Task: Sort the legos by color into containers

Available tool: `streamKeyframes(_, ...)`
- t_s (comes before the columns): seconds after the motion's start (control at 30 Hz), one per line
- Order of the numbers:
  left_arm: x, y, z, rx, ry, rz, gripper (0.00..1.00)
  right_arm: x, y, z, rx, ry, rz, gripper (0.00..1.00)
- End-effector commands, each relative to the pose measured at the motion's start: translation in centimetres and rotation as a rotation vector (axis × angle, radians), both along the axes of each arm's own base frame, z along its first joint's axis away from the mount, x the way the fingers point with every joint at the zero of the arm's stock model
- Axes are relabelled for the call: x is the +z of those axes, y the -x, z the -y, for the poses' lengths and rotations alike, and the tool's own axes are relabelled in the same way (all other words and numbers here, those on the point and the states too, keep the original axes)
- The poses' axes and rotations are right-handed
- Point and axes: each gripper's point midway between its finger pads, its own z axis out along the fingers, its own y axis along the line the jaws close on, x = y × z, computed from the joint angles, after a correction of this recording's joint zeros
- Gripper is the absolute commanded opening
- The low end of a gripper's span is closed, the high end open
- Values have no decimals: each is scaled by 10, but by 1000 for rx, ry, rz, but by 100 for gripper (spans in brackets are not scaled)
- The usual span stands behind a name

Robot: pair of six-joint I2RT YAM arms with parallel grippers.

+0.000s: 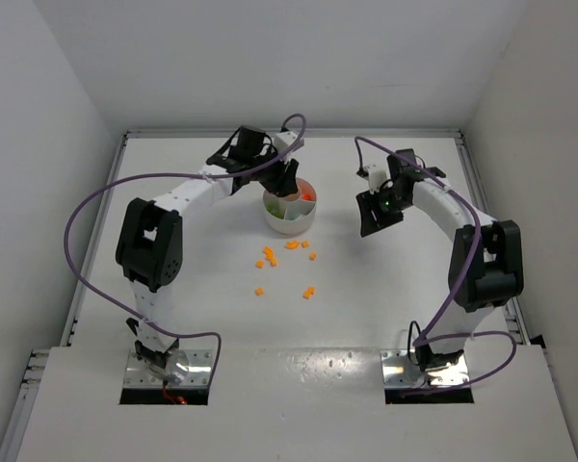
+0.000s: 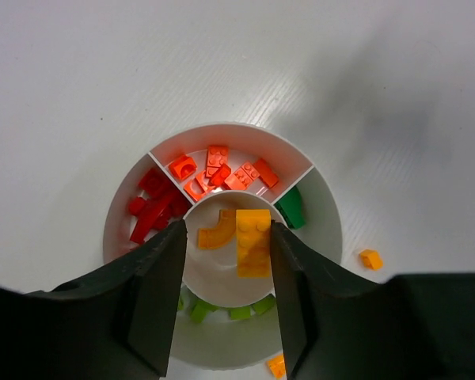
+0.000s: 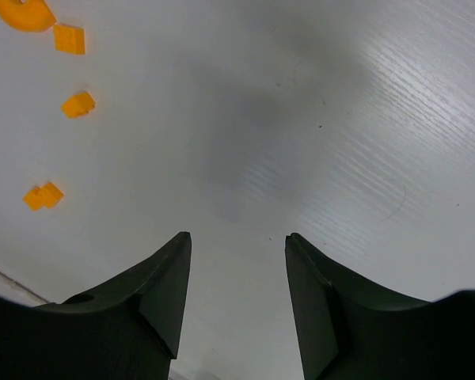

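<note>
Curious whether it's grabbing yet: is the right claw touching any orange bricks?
Apart. The right wrist view shows the right gripper open over bare table, orange bricks well off to one side.

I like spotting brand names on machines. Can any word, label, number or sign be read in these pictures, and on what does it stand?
None: no text can be read in any view.
The left arm, right arm, white dish and table show no writing.
Any marks on the studs of the legos are too small to read.
</note>
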Motion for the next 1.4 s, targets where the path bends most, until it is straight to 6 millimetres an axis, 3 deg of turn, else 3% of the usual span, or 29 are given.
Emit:
streamKeyframes(0.0,41,-7,-2,5,43,95,52,19,-7,-16,87,-32,67,52)
streamKeyframes(0.27,84,-16,1,8,111,162,56,23,10,-32,252,23,101,52)
streamKeyframes(0.4,84,-15,2,12,115,155,56,23,12,-38,274,30,103,52)
streamKeyframes(1.03,49,-16,-4,28,59,102,55,17,10,-43,270,42,98,52)
streamKeyframes(1.17,44,-19,-6,46,44,98,36,17,8,-44,270,42,98,52)
streamKeyframes(1.23,44,-19,-7,42,40,105,38,17,8,-44,270,42,98,52)
streamKeyframes(1.37,40,-18,-7,42,36,96,50,17,8,-44,270,42,98,52)
